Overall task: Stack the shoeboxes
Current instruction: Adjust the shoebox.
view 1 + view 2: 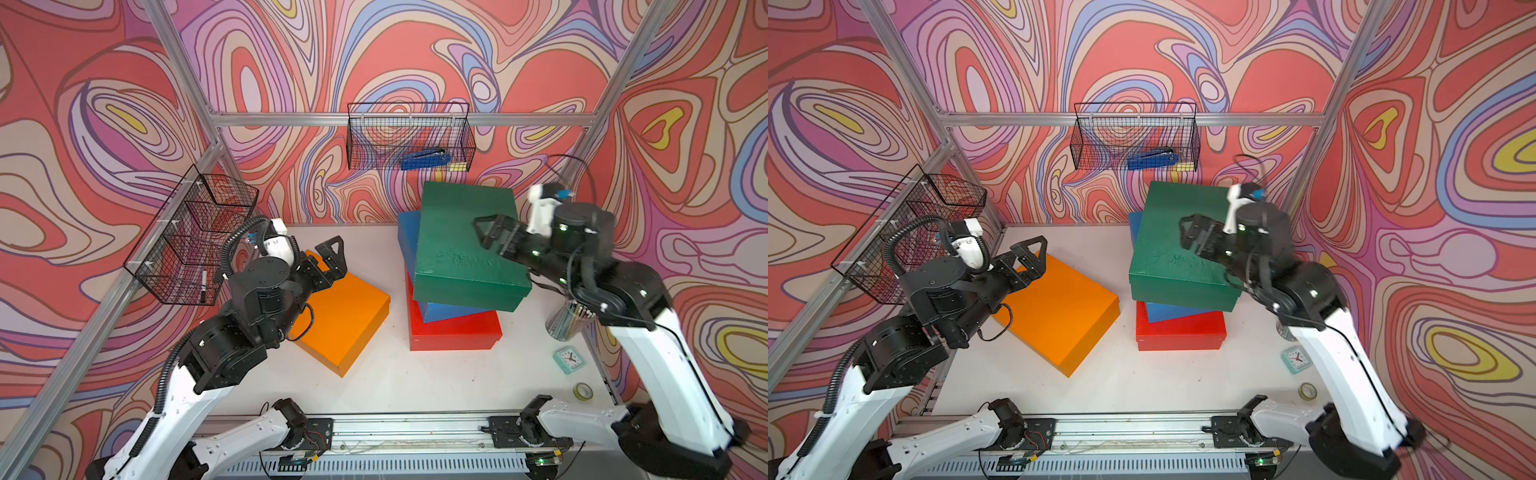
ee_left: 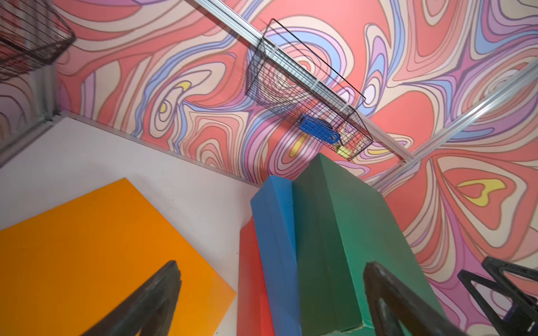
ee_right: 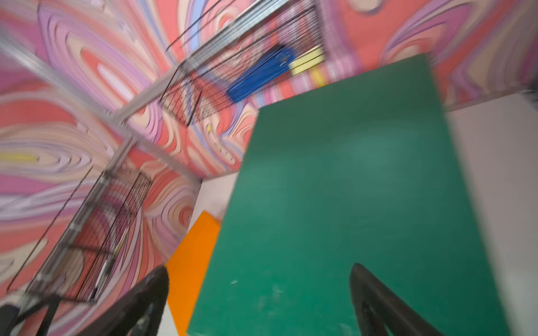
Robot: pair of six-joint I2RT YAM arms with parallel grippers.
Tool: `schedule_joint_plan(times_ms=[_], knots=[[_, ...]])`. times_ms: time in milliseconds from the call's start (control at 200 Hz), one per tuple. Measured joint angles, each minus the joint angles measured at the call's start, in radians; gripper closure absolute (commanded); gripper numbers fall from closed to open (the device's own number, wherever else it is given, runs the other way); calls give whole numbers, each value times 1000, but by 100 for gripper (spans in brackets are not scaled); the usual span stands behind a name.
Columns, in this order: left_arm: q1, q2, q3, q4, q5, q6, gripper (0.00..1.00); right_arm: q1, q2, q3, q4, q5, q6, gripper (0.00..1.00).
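Note:
Three shoeboxes stand in a skewed pile right of centre. The red one [image 1: 453, 334] is at the bottom, the blue [image 1: 408, 232] on it, and the dark green [image 1: 461, 237] on top, turned askew and overhanging. The orange box [image 1: 345, 318] lies alone on the table to the left. My right gripper [image 1: 480, 232] hovers open over the green lid [image 3: 334, 189], holding nothing; the right wrist view is blurred. Over the orange box's far corner my left gripper [image 1: 337, 255] stands open and empty. In the left wrist view the pile [image 2: 334, 232] rises between its fingers [image 2: 166, 288].
A black wire basket [image 1: 409, 137] with a blue stapler hangs on the back wall. Another basket [image 1: 191, 237] hangs on the left frame beside my left arm. At the right edge stand a pen cup [image 1: 565, 322], a small clock [image 1: 569, 359] and a tape roll [image 1: 582, 390].

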Motion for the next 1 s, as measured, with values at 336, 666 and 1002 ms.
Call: schedule_joint_plan(times_ms=[336, 666, 1002], knots=[[122, 26, -23, -224, -35, -40, 0, 386, 713, 646, -34, 103, -171, 2], [467, -53, -295, -296, 221, -180, 0, 408, 834, 420, -4, 58, -137, 2], [647, -109, -552, -257, 467, -249, 0, 257, 891, 160, 123, -47, -60, 2]])
